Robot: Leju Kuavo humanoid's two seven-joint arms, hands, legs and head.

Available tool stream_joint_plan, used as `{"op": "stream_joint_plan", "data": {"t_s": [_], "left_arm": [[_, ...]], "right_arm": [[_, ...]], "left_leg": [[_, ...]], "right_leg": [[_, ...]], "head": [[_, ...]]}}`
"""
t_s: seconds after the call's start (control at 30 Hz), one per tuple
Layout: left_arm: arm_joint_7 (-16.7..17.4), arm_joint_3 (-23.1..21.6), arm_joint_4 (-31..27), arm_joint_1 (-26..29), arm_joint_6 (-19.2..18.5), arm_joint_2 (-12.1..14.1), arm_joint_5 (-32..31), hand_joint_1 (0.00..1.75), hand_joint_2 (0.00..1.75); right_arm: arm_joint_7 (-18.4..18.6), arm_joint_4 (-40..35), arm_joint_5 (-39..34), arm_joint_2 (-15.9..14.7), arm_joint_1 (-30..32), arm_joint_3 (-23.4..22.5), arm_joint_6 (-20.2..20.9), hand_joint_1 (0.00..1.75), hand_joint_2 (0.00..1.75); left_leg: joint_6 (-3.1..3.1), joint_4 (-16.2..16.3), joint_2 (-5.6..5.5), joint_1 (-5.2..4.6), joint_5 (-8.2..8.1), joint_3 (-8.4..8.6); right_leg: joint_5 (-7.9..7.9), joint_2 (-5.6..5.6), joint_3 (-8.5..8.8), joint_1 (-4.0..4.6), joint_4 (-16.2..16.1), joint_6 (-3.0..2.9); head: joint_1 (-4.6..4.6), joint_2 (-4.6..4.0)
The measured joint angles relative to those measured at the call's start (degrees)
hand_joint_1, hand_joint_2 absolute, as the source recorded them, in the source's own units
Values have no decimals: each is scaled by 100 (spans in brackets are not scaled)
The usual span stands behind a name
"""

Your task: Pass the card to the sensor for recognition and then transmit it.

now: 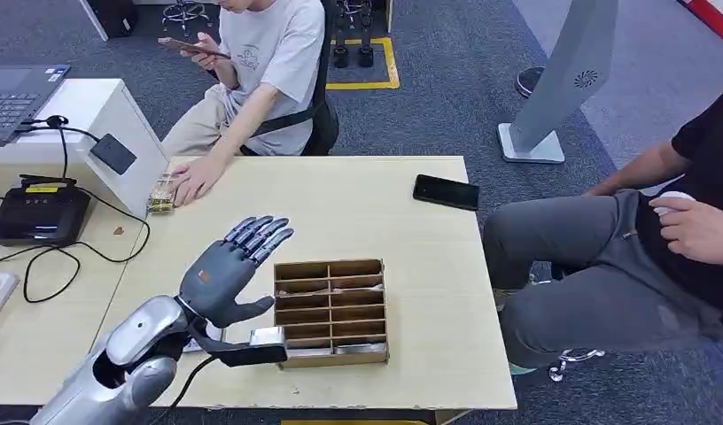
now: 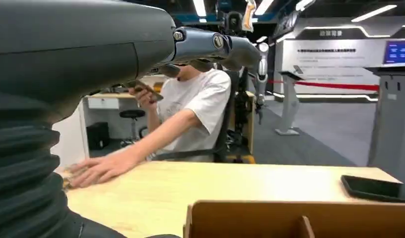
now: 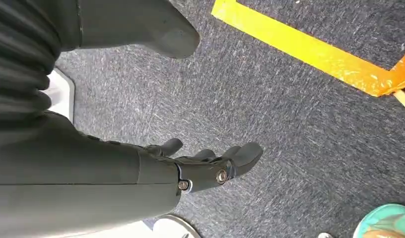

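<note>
My left hand (image 1: 234,270) hovers over the wooden table (image 1: 411,239) with its fingers stretched out and apart, holding nothing. It is just left of a wooden compartment box (image 1: 331,310). In the left wrist view the fingers (image 2: 215,47) reach forward above the box's edge (image 2: 290,218). A small yellowish card-like item (image 1: 161,200) lies at the table's far left corner, under a seated person's hand (image 1: 197,177). A dark sensor pad (image 1: 112,153) sits on the sloped white stand beside it. My right hand (image 3: 205,166) hangs over grey carpet, fingers loose and apart, empty.
A black phone (image 1: 446,191) lies at the table's far right edge. A black terminal (image 1: 37,215) with cables stands on the left desk. One person sits across the table, another (image 1: 659,239) sits close at the right.
</note>
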Motion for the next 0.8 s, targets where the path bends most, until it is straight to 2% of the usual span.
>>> {"op": "stream_joint_plan", "data": {"t_s": [0.13,0.8], "left_arm": [[-137,0,0,1,-146,57,91,0,175],[-356,0,-7,1,-260,194,474,0,175]], "right_arm": [[-20,-26,4,7,2,-15,20,0,175],[-44,-50,15,28,-2,-120,11,0,175]], "left_leg": [[0,0,0,0,0,0],[0,0,-1,0,0,1]], "right_leg": [[0,0,0,0,0,0],[0,-1,1,0,1,0]], "head": [[0,0],[0,0]]}}
